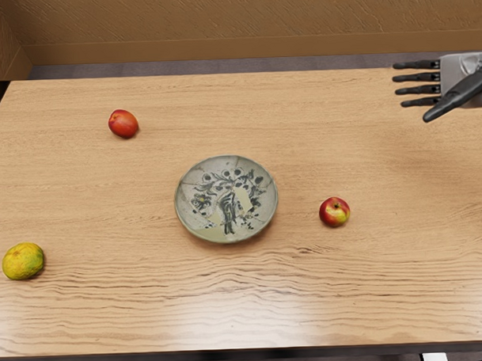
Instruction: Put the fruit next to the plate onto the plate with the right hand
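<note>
A grey patterned plate [226,198] lies near the middle of the wooden table. Just right of it sits a red apple [335,211], a short gap from the plate's rim. My right hand [425,87] hovers at the far right top corner, well above and right of the apple, fingers stretched out flat and holding nothing. The left arm does not show.
A red peach-like fruit [123,123] rests at the upper left of the table. A yellow-green fruit [23,261] sits near the left edge. The table [371,287] runs to a front edge at the bottom; a wall stands behind.
</note>
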Controlling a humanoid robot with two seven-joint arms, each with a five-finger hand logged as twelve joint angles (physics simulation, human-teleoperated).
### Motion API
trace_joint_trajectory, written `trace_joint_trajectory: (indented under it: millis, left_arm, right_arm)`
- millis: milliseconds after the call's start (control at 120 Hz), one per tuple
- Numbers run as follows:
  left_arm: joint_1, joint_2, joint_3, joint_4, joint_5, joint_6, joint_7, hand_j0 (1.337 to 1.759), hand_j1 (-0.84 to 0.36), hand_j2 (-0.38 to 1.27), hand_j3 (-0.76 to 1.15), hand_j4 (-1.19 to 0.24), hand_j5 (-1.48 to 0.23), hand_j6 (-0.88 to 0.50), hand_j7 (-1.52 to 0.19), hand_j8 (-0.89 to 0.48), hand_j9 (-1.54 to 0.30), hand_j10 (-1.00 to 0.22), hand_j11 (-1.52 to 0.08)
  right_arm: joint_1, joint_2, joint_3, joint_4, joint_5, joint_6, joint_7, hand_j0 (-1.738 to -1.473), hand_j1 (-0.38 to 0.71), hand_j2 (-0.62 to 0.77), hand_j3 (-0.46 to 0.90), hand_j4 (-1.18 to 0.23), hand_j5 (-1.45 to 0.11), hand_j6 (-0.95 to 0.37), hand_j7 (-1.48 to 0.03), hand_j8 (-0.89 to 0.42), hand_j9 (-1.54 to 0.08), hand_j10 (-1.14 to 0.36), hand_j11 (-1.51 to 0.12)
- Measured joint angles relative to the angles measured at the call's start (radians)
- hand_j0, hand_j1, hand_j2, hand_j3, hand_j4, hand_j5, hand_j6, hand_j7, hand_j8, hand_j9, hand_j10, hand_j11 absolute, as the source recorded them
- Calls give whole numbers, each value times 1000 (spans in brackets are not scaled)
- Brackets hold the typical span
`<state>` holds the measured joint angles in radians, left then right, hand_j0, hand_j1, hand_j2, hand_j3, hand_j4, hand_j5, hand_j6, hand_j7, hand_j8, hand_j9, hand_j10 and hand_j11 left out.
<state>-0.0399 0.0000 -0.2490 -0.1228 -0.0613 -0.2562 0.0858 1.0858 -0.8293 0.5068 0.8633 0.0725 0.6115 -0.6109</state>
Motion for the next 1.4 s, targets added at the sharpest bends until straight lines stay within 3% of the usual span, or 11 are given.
trace_joint_trajectory:
  millis: [242,417,625,742,867,992,1175,1258,1400]
  left_arm:
    - [0,0,-1,0,0,0,0,1658,349,0,0,0,0,0,0,0,0,0,0]
    - [0,0,-1,0,0,0,0,1658,349,0,0,0,0,0,0,0,0,0,0]
    - [0,0,-1,0,0,0,0,1658,349,0,0,0,0,0,0,0,0,0,0]
    - [0,0,-1,1,0,0,0,1658,349,0,0,0,0,0,0,0,0,0,0]
    - [0,0,-1,1,0,0,0,1658,349,0,0,0,0,0,0,0,0,0,0]
    - [0,0,-1,1,0,0,0,1658,349,0,0,0,0,0,0,0,0,0,0]
    - [1,0,-1,2,1,0,0,1658,349,0,0,0,0,0,0,0,0,0,0]
    - [1,0,-1,2,1,0,0,1658,349,0,0,0,0,0,0,0,0,0,0]
    - [1,0,-1,2,1,0,0,1658,349,0,0,0,0,0,0,0,0,0,0]
  right_arm:
    - [-2,-8,0,2,-16,0,0,-1658,-349,0,0,0,0,2,0,1,0,1,0]
    - [54,46,-47,56,-164,0,0,-1658,-349,0,0,0,0,1,0,1,0,1,0]
    - [301,74,-310,252,-241,0,0,-1658,-349,0,0,-1,0,-1,0,-1,0,0,0]
    - [475,142,-524,285,-250,0,0,-1658,-349,0,0,-1,0,-1,0,-1,0,-1,0]
    - [579,258,-725,286,-253,-49,0,-1658,-349,0,0,-1,0,-2,0,-1,0,-1,0]
    - [616,340,-833,272,-254,-140,0,-1658,-349,0,0,-1,0,-2,0,-1,0,-1,0]
    - [630,365,-872,305,-290,-241,0,-1658,-349,0,0,-1,0,-2,0,-2,0,-1,0]
    - [631,342,-891,381,-311,-340,0,-1658,-349,0,0,-1,0,-2,0,-2,0,-1,0]
    - [630,264,-902,579,-399,-554,0,-1658,-349,0,0,-2,0,-2,0,-2,0,-1,0]
